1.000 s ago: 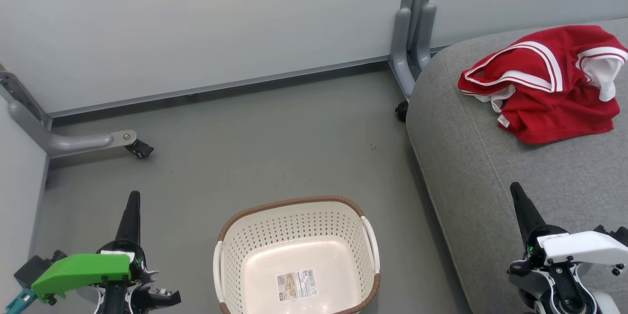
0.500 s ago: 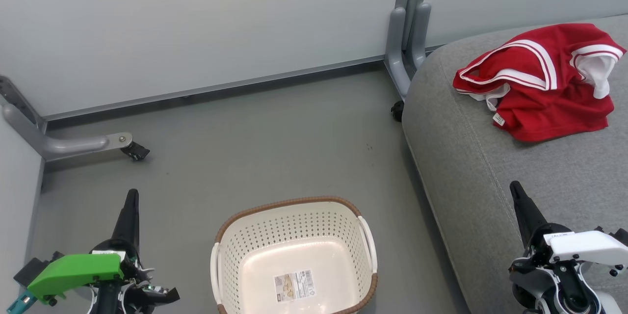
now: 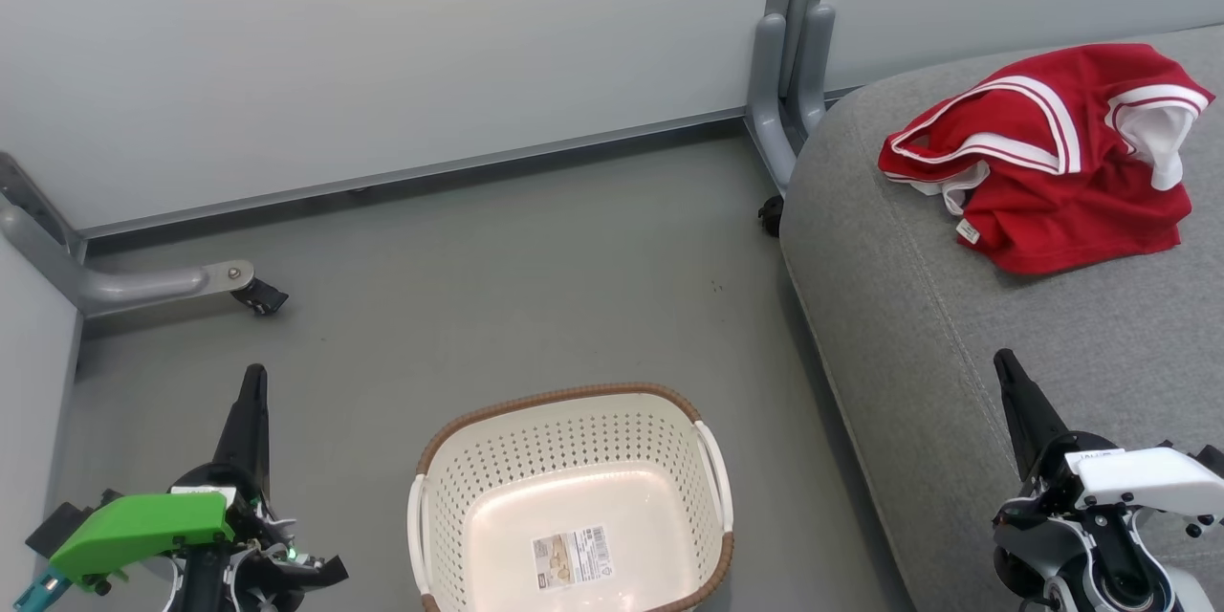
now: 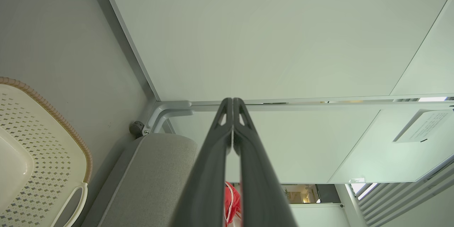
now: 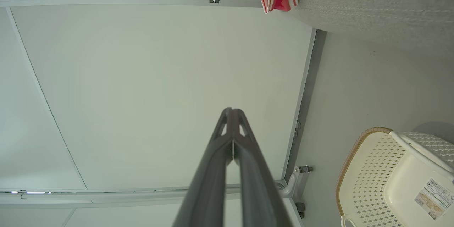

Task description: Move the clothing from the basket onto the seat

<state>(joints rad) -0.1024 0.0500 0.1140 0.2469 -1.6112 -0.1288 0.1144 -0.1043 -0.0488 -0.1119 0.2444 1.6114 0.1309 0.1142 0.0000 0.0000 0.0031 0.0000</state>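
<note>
The grey floor (image 3: 535, 287) is carrying the seat (image 3: 956, 335) at the right. The clothing (image 3: 1052, 201), red with white-striped trim, is lying bunched on the seat's far part. The basket (image 3: 564, 394) is sitting on the floor near the seat's rounded edge, its barcode label (image 3: 573, 557) showing inside. The left gripper (image 3: 254, 378) and right gripper (image 3: 1004, 365) are hovering with fingers pressed together, gripping nothing.

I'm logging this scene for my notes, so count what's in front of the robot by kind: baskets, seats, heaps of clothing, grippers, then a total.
Basket: 1, nothing in it but a label
Seat: 1
Heap of red clothing: 1, on the seat; how many pieces, I can't tell
Grippers: 2, left gripper and right gripper, both shut
Total: 5
</note>
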